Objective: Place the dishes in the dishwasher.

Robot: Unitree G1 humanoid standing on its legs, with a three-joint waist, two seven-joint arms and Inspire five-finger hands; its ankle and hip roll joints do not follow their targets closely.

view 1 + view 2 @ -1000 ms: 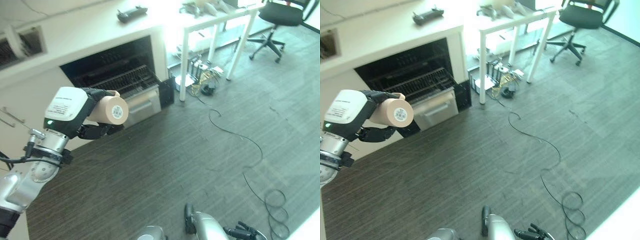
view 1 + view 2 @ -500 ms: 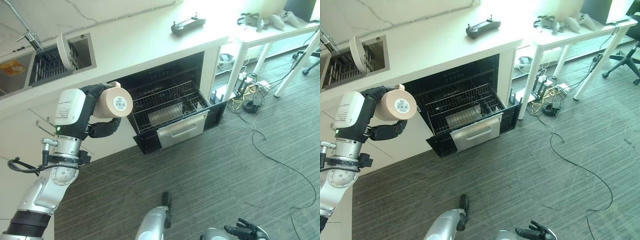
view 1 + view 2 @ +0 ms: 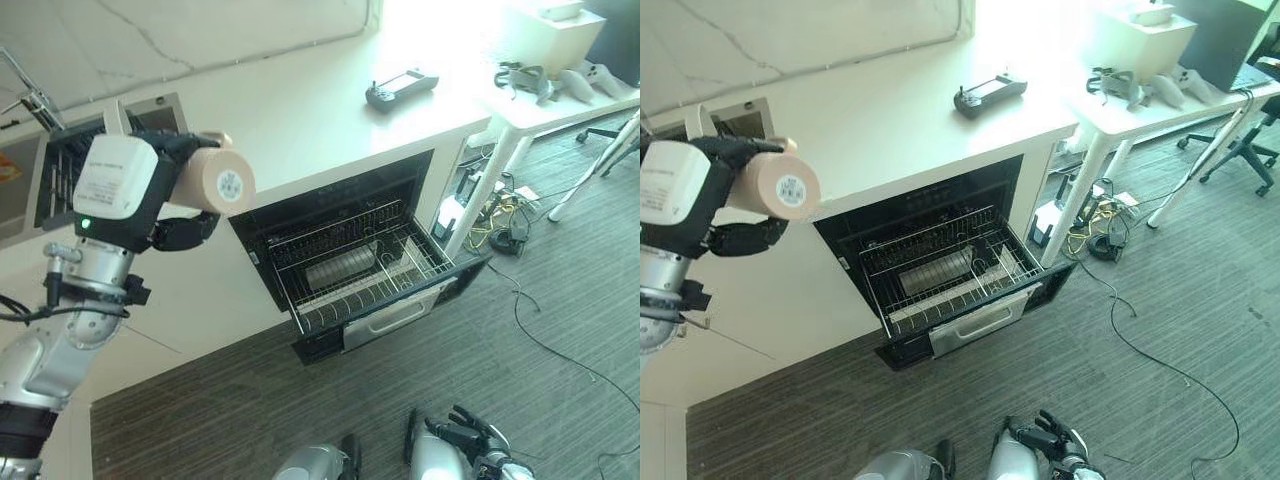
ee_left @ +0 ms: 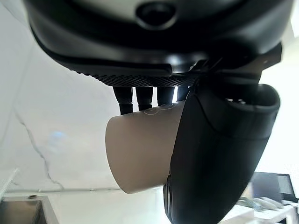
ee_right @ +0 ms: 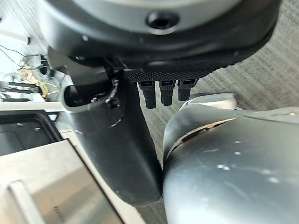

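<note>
Our left hand (image 3: 165,200) has fingers curled round a beige cup (image 3: 212,182), high and left of the dishwasher rack (image 3: 355,270). Right hand (image 3: 462,437) hangs low, relaxed. A loosened hold risks dropping it onto the floor.

No legible text anywhere.

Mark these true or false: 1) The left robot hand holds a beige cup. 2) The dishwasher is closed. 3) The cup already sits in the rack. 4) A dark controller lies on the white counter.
1) True: the left robot hand is curled round the beige cup.
2) False: the dishwasher is open, its rack pulled out.
3) False: the cup is held up, left of the dishwasher opening.
4) True: the controller lies on the counter.
</note>
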